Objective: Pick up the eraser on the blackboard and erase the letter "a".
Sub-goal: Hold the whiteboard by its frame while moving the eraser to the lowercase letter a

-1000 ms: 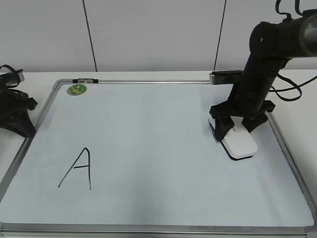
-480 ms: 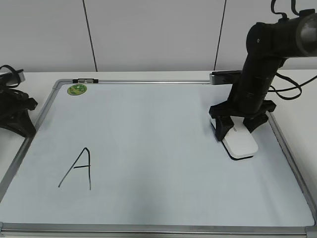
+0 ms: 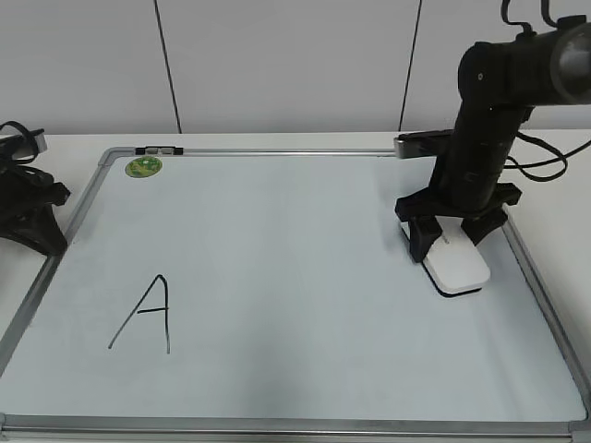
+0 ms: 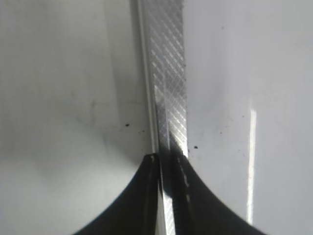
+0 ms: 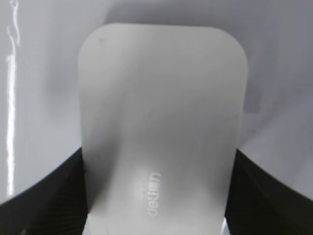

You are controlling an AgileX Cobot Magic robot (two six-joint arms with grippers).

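Exterior: right arm comes down near-vertical over the board's right side, right gripper straddling the eraser, which lies flat on the board near the right frame. Capital "A" sits lower left, well apart. Left arm parked off the left edge.

Left wrist: left gripper fingertips nearly together over the board's frame, holding nothing.

Right wrist: both fingers press the eraser's long sides, w/ grey print on top.

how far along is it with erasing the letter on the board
Done: the right gripper has its jaws against both sides of the flat white plastic eraser on the large white metal-framed board. In hand: the eraser, at the board's right side. Left: only a black capital A shows, untouched; no small "a" is visible.
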